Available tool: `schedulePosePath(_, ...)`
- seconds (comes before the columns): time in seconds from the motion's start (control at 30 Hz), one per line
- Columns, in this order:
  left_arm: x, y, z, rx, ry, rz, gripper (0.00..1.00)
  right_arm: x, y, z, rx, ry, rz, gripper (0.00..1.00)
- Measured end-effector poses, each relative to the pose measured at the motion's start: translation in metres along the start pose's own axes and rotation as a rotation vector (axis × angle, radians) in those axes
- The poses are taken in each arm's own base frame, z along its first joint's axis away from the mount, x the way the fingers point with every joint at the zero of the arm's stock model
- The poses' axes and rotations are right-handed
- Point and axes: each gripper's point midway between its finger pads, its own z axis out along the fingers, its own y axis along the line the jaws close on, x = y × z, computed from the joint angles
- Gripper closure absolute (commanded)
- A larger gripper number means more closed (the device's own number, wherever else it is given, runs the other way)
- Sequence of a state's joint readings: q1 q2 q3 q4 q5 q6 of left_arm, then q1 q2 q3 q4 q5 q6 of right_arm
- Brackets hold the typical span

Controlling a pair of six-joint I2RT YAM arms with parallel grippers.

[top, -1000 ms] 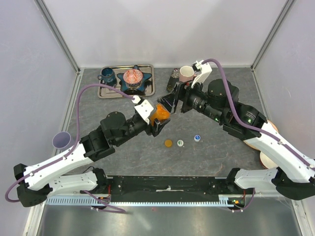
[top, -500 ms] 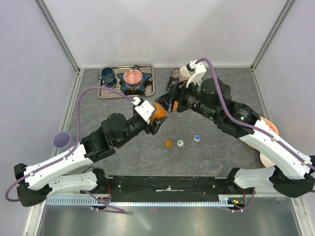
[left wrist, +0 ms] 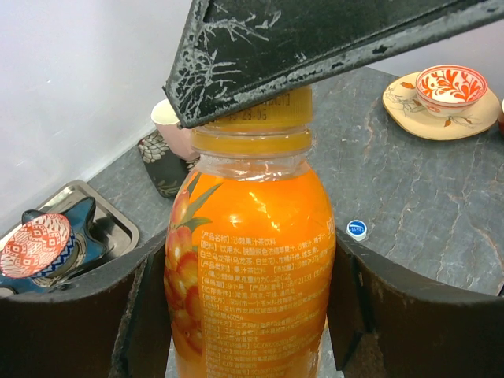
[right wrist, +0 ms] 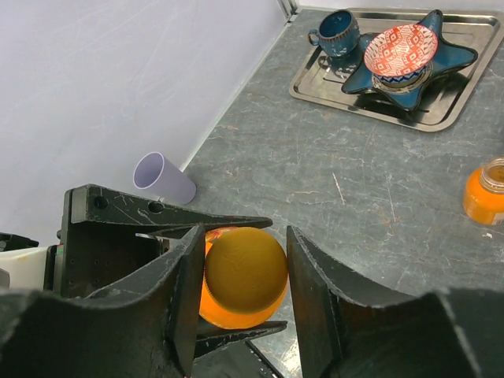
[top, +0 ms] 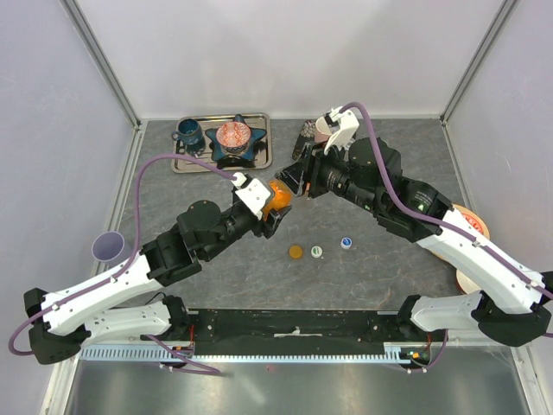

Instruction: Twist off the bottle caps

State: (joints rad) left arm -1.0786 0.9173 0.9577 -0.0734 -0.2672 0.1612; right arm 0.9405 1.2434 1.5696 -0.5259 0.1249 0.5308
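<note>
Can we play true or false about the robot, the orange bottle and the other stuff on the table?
1. The left hand holds an orange bottle. True.
2. That bottle's orange cap is already off. False: it is on the bottle, and the right hand grips it from both sides.
3. Three caps lie loose on the table: a spare orange cap, a white-and-green cap and a blue cap. True.
4. The purple cup sits on the metal tray. False: it is on the table by the left wall; the tray holds a blue mug.
</note>
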Motion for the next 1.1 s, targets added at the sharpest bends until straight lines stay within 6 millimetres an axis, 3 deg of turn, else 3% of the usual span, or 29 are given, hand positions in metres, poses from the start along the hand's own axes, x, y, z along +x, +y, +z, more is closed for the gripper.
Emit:
schedulePosePath(0.23, 0.002, 0.002, 0.0, -0.012, 0.005, 0.006, 0.6, 0.007, -0.003, 0.004, 0.005, 0.011, 0.005, 0.41)
schedulePosePath(0.37, 0.003, 0.002, 0.0, -0.011, 0.008, 0.007, 0.6, 0.01, -0.004, 0.005, 0.009, 0.017, 0.006, 0.43)
schedulePosePath(0.47, 0.004, 0.001, 0.0, -0.01, 0.009, 0.007, 0.6, 0.01, -0.004, 0.005, 0.008, 0.018, 0.006, 0.54)
schedulePosePath(0.53, 0.004, 0.002, 0.0, -0.011, 0.01, 0.007, 0.6, 0.01, -0.004, 0.005, 0.005, 0.019, 0.011, 0.74)
schedulePosePath(0.6, 0.004, 0.002, 0.0, -0.012, 0.009, 0.007, 0.61, 0.011, -0.003, 0.005, 0.002, 0.02, 0.011, 1.0)
schedulePosePath(0.87, 0.004, -0.001, -0.006, 0.011, -0.003, 0.004, 0.66, 0.016, 0.004, 0.003, -0.07, 0.017, -0.003, 1.0)
schedulePosePath(1.1, -0.022, -0.026, -0.02, 0.262, -0.093, -0.11, 0.65, 0.009, 0.035, -0.028, -0.291, -0.003, -0.144, 1.0)
